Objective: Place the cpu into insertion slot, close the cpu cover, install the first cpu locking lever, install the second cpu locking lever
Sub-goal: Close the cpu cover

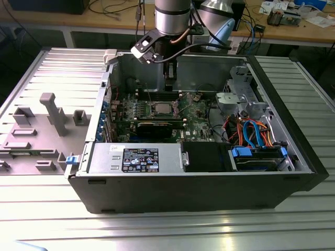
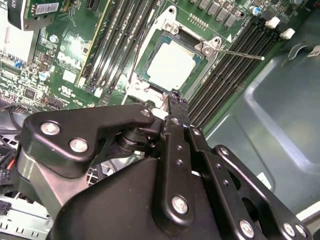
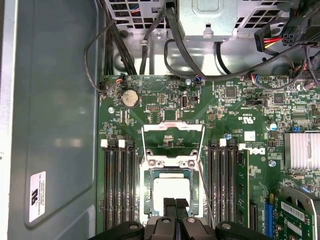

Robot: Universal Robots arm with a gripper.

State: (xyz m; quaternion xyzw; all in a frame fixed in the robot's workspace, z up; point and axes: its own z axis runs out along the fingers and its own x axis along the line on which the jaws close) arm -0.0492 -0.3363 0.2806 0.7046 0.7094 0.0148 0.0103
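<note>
Gripper (image 3: 175, 204), seemingly closed empty, over cpu (image 3: 171, 189) lying flat, square with insertion slot (image 3: 146, 190)

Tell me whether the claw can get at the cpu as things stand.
Probably yes. The shut claw hangs above the cpu, which lies in the insertion slot; the cpu cover looks swung back, and nothing appears to stand between them.

I count one cpu (image 3: 171, 190), one insertion slot (image 3: 148, 195), one cpu cover (image 3: 173, 128), one coin battery (image 3: 130, 98), two banks of memory slots (image 3: 118, 185) (image 3: 224, 185) and one computer case (image 1: 183, 188).
</note>
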